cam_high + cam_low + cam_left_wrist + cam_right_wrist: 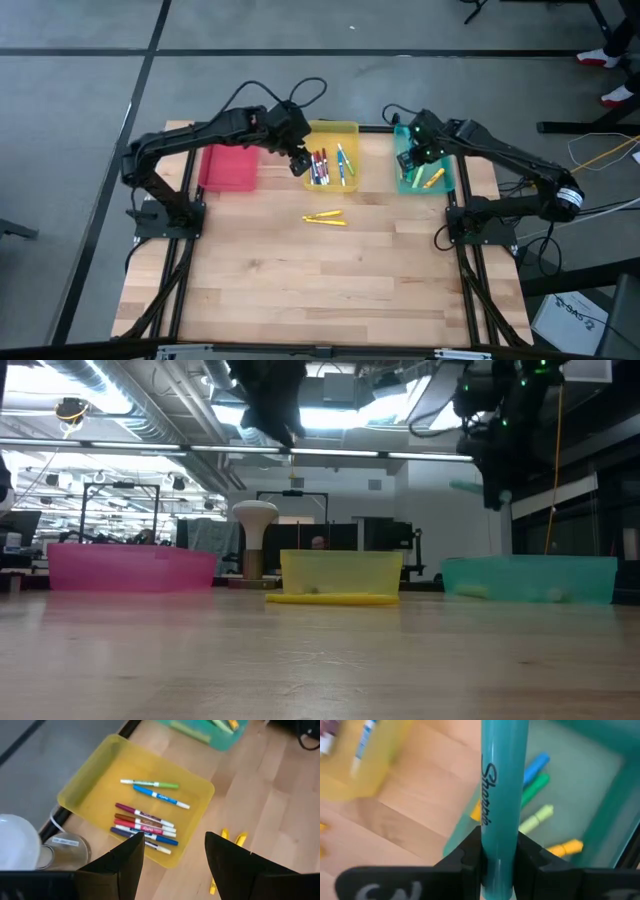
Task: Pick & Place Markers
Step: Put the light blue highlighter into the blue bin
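The right hand (497,865) is held up over the teal tray (408,184), clamped on a teal marker (502,795). The left hand (172,857) is half open over the yellow tray (95,780), nothing gripped, several markers (145,822) lying right below it.

The near half of the worktop (320,290) is bare wood, with lots of room to move. 2 yellow markers (325,218) lie alone in the middle, just in front of the yellow tray (350,130). 3 trays line the far edge: the red tray (228,168), the yellow one, and the teal tray (446,186). A white-topped stand (254,538) sits behind them. Both arms hang over the trays.
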{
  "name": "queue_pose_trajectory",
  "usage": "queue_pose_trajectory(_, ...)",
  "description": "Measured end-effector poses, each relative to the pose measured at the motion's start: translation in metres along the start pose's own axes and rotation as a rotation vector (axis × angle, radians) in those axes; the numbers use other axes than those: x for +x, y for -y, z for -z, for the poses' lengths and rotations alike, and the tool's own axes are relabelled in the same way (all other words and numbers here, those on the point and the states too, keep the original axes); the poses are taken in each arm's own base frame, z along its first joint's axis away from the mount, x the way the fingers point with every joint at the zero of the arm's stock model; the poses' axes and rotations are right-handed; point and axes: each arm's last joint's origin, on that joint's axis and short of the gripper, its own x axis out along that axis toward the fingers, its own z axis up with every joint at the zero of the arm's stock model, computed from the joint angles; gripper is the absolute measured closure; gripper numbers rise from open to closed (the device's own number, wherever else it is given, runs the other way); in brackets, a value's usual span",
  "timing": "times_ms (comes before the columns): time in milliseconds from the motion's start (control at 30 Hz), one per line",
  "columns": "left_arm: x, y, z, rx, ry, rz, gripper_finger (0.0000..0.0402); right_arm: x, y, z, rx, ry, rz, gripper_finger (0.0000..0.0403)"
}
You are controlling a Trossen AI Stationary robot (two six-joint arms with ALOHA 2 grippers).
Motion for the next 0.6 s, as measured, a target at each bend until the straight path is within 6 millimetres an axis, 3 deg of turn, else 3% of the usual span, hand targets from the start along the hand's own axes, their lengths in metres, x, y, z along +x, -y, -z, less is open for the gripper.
queue_pose_trajectory(233,0.019,0.003,0.001,0.01,-0.048,0.035,0.0199,0.023,0.007,0.016,0.056,-0.068,0.039,0.0336)
queue_pose_trajectory(600,0.029,0.003,0.001,0.007,-0.071,0.036,0.0199,0.026,0.01,0.017,0.074,-0.073,0.048,0.0336)
